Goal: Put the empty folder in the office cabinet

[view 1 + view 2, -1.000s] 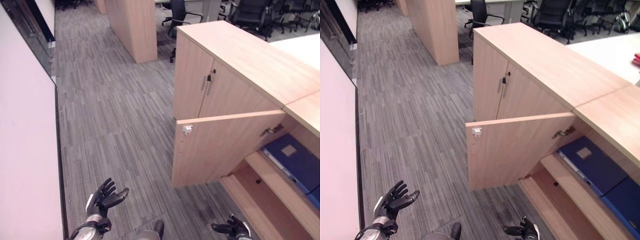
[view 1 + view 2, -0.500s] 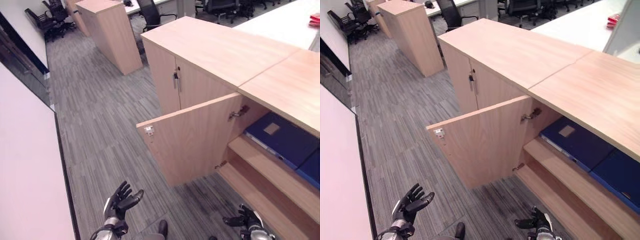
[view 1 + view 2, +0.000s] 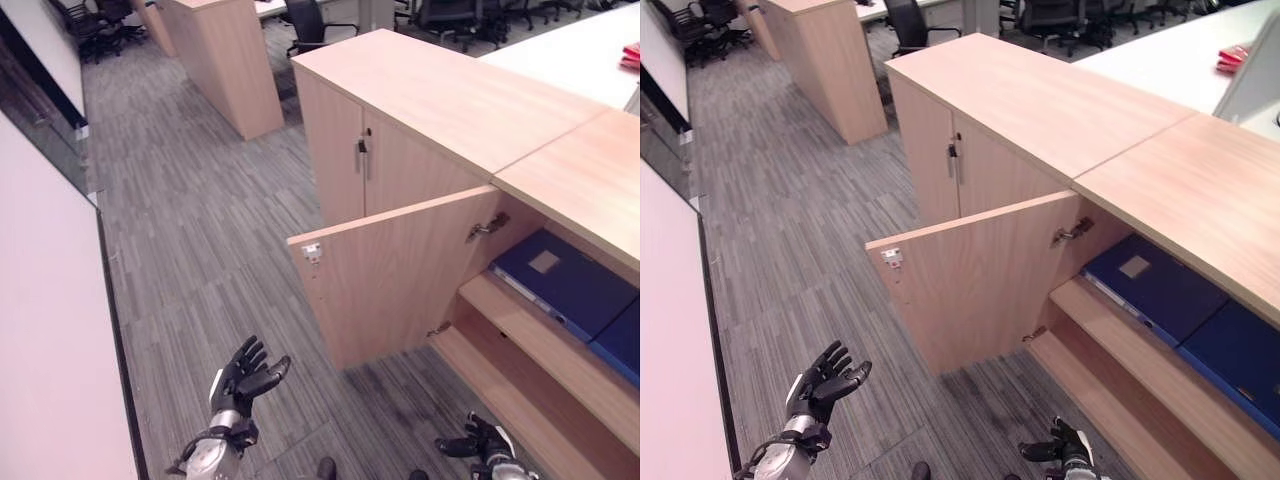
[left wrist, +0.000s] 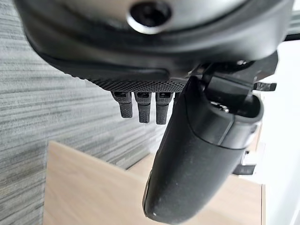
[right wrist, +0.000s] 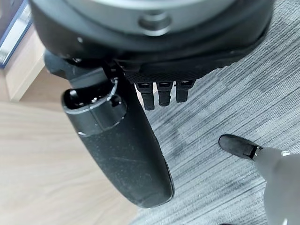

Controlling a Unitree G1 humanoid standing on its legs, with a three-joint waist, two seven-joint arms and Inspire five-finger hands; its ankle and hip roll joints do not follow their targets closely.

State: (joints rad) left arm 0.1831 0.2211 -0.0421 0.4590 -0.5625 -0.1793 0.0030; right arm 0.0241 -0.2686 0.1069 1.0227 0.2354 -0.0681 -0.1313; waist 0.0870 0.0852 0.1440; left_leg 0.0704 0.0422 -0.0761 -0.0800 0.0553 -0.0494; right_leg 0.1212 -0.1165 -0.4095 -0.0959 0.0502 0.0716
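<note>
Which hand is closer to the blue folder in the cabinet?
The right hand. It hangs low just in front of the open cabinet, below the blue folder on the shelf. The left hand is open over the carpet, on the near side of the swung-out door.

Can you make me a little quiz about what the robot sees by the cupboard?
1. True or false: the cabinet door is shut.
2. What colour are the folders on the shelf? A red, B blue, C green.
3. Fill in: both the left hand and the right hand hold ____.

Key: 1 false, it stands open. 2 B. 3 nothing; their fingers are spread, low over the carpet.
</note>
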